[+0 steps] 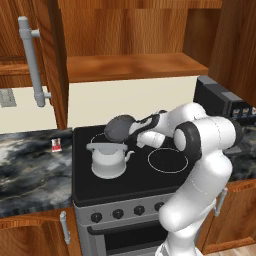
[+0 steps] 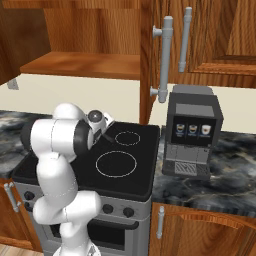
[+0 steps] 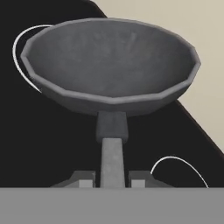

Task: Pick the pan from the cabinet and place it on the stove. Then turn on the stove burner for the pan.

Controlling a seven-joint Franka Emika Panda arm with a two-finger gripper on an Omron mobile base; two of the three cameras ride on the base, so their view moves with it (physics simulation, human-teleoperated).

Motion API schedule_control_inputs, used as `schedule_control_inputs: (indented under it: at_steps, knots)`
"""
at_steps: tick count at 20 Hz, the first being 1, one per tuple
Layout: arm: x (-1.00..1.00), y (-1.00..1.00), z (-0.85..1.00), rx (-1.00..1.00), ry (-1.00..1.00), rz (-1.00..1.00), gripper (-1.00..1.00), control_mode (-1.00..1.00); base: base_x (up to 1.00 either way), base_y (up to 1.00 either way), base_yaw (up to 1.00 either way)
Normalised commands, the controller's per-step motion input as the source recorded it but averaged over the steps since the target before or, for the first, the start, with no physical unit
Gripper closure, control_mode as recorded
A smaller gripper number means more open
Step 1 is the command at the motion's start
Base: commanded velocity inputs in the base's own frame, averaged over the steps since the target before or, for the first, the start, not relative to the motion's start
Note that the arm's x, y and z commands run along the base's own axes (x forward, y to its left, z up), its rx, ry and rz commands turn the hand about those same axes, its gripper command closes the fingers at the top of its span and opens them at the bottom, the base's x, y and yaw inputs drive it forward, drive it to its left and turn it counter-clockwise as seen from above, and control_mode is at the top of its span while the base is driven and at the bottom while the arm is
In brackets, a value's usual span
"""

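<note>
1. The tool point(image 3: 112, 180) is clamped on the handle of the pan point(image 3: 109, 65), so the bowl juts out ahead of it.
2. The pan hangs over the back of the stove point(image 1: 145, 182), above a burner ring point(image 3: 19, 48), just behind the white kettle point(image 1: 107, 159).
3. It looks carried high, probably to clear the kettle before setting down.

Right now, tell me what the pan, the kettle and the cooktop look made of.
Pan: dull dark grey metal by its look, matte and faintly mottled, no gloss. Kettle: smooth white, perhaps enamel or ceramic, with soft shading. Cooktop: flat black, likely glass, with thin white rings drawn on it.
</note>
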Motion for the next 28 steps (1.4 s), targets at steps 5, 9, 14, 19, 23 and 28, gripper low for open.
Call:
schedule_control_inputs:
  at_steps: [5,9,14,19,23,28]
  knots:
    - [0.31,0.00,-0.15,0.00,0.00,0.04,1.00,-1.00,0.00,0.00,0.00]
    - [0.29,0.03,-0.22,0.00,0.00,0.04,1.00,-1.00,0.00,0.00,0.00]
    - [0.28,0.06,-0.27,0.00,0.00,0.05,1.00,-1.00,0.00,0.00,0.00]
    - [0.31,0.08,-0.24,0.00,0.00,0.07,1.00,-1.00,0.00,0.00,0.00]
    - [0.36,0.06,-0.12,0.00,0.00,0.07,1.00,-1.00,0.00,0.00,0.00]
    - [0.32,0.12,-0.02,0.00,0.00,0.08,1.00,-1.00,0.00,0.00,0.00]
